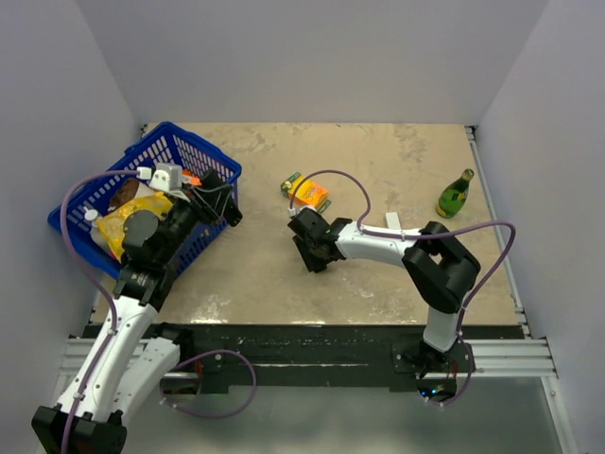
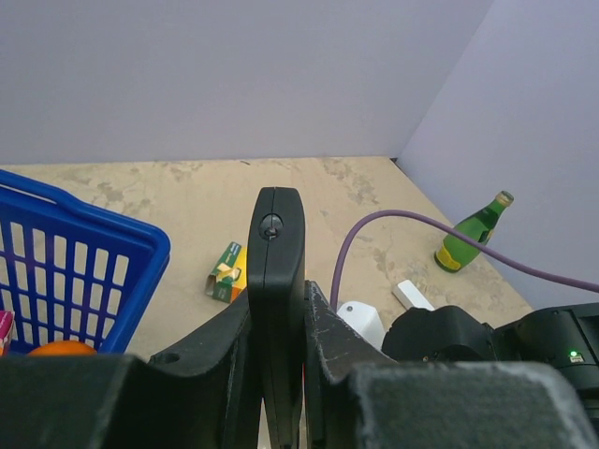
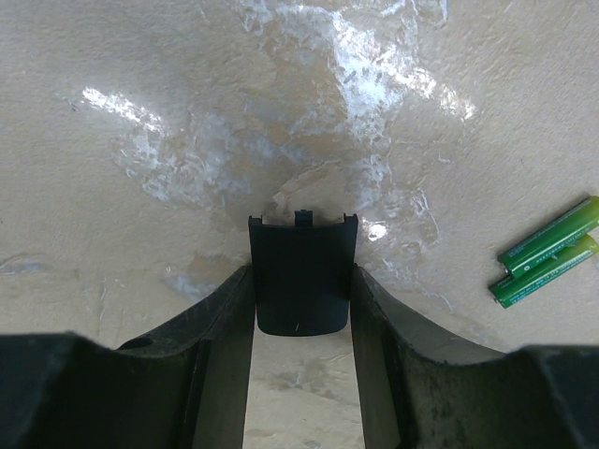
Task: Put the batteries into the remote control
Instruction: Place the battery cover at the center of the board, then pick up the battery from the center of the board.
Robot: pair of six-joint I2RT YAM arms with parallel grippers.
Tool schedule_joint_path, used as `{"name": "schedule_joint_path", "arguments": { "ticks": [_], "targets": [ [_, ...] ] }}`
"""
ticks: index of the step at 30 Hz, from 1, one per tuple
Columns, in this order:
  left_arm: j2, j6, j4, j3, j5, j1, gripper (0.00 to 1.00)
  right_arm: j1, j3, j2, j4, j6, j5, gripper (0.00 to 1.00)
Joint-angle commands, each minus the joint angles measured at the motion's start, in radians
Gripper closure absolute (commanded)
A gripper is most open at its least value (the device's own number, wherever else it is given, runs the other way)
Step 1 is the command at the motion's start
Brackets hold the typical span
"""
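Black remote control (image 2: 276, 281) — green batteries (image 3: 547, 253), blue basket (image 2: 150, 251)

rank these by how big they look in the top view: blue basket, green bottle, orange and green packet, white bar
1. Blue plastic mesh basket, by far the largest.
2. Green glass bottle and flat orange-and-green packet: they look about alike, so they are not ranked.
3. Small white rectangular bar, the smallest.

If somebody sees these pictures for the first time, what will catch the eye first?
The left claw grips the black remote beside the blue basket on the left. The right claw pinches the small black cover over the table, two green batteries lying side by side nearby. A green bottle stands at the far right.
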Motion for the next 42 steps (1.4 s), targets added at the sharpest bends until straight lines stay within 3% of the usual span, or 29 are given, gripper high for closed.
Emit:
{"name": "schedule_joint_path", "arguments": {
  "ticks": [1,9,21,27,32,42],
  "targets": [
    [-0.003,0.032,0.005,-0.008,0.015,0.001,1.0,-0.002,0.042,0.019,-0.012,0.025,0.002,0.68],
    [-0.005,0.027,0.014,-0.014,0.029,0.001,1.0,-0.002,0.03,0.001,-0.021,0.036,0.005,0.5],
    [0.007,0.016,0.031,-0.02,0.064,0.001,1.0,-0.002,0.039,-0.174,-0.06,0.047,0.016,0.09],
    [0.009,0.01,0.04,-0.026,0.093,0.003,1.0,-0.002,-0.002,-0.379,-0.049,0.078,0.053,0.02],
    [0.017,0.007,0.042,-0.025,0.138,0.001,1.0,-0.005,-0.079,-0.583,-0.005,0.134,0.189,0.02],
    [0.013,0.026,0.008,-0.017,0.19,0.001,1.0,-0.009,-0.157,-0.708,-0.029,0.018,0.255,0.02]
  ]
}}
